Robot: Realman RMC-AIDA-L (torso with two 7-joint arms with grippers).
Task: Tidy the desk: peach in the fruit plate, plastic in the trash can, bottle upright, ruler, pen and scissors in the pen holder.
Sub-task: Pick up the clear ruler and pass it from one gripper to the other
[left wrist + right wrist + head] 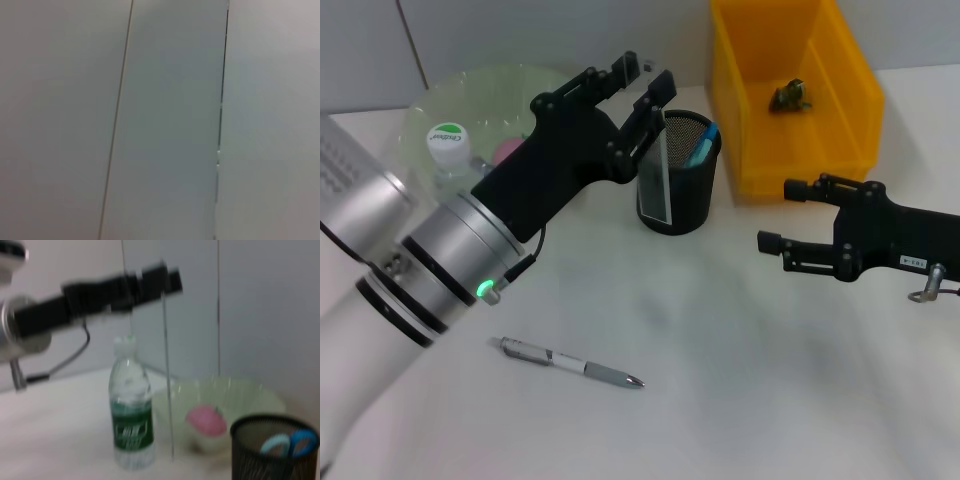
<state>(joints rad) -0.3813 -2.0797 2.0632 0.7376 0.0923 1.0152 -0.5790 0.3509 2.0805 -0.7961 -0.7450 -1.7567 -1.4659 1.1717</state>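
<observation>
Head view: left gripper (642, 88) pinches ruler (657, 170) by its top, upright beside holder (692, 190).
Ruler: thin, stiff, clear, slippery; grip flat faces.
Right gripper (782, 215): wide, moving.

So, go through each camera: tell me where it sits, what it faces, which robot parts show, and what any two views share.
Head view: up on the robot's head, looking down at the white desk; both arms show, the left gripper holding a clear plastic ruler over the black mesh pen holder, the right gripper beside the yellow plastic bin.
Left wrist view: faces only a grey panelled wall; no robot parts.
Right wrist view: low, facing across the desk; the left arm shows.
Shared by the head and right wrist views: green-labelled water bottle, pink peach, pen holder.
</observation>
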